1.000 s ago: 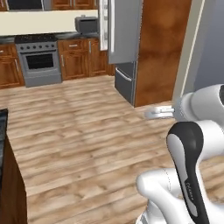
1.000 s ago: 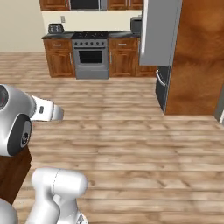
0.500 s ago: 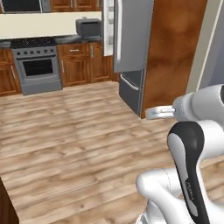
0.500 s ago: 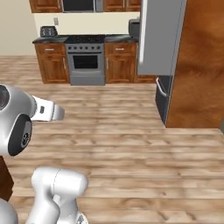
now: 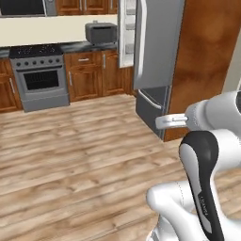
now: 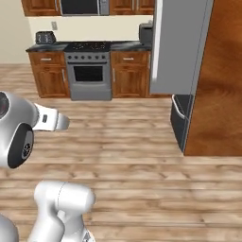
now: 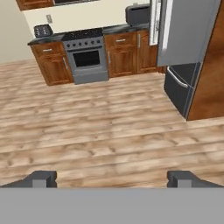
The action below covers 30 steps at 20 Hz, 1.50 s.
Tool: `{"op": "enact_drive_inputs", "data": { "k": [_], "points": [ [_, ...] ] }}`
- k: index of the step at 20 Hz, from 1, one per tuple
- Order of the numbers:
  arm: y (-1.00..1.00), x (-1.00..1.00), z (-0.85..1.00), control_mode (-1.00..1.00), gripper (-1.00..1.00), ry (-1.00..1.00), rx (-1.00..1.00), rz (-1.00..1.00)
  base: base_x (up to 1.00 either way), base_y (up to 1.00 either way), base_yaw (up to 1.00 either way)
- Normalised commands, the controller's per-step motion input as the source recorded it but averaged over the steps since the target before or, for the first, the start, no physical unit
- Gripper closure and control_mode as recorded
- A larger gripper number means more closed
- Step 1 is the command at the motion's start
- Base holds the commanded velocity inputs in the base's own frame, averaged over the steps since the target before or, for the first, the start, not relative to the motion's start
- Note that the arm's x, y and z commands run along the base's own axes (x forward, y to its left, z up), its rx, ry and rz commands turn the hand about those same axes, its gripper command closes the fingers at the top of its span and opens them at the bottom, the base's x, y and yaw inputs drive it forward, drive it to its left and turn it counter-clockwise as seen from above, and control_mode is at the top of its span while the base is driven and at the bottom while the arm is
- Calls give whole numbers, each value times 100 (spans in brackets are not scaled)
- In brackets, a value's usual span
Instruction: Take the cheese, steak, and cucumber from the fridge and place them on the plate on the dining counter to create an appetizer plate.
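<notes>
The fridge (image 5: 156, 43) stands ahead on the right, tall and grey, with one upper door swung open and white door shelves showing at its edge. It also appears in the right base view as the fridge (image 6: 182, 47) and in the hand view as the fridge (image 7: 187, 30). My gripper (image 7: 113, 178) is open, its two dark fingertips (image 7: 43, 177) spread wide over bare wooden floor with nothing between them. The cheese, steak, cucumber, plate and dining counter are out of view.
A grey stove (image 5: 40, 77) sits among wooden cabinets along the back wall, with a toaster (image 6: 45, 37) to its left and a grey appliance (image 5: 100, 32) beside the fridge. A tall wooden panel (image 5: 204, 56) flanks the fridge. Open wooden floor (image 7: 100, 127) lies between me and them.
The whole picture has shifted because the base has driven: the fridge and stove now look larger and nearer, and the dark counter edge at the lower left has slid out of view.
</notes>
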Motion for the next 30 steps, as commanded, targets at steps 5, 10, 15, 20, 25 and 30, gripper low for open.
{"op": "enact_drive_inputs", "data": {
  "k": [5, 10, 15, 20, 25, 30],
  "points": [
    [0, 0, 0, 100, -100, 0, 0, 0, 100, -31, 0],
    [0, 0, 0, 100, -100, 0, 0, 0, 100, -27, -1],
    [0, 0, 0, 100, -100, 0, 0, 0, 100, 0, -12],
    [0, 0, 0, 100, -100, 0, 0, 0, 68, 34, -37],
    [0, 0, 0, 100, -100, 0, 0, 0, 25, 35, -52],
    [0, 0, 0, 100, -100, 0, 0, 0, 3, 75, -51]
  ]
}}
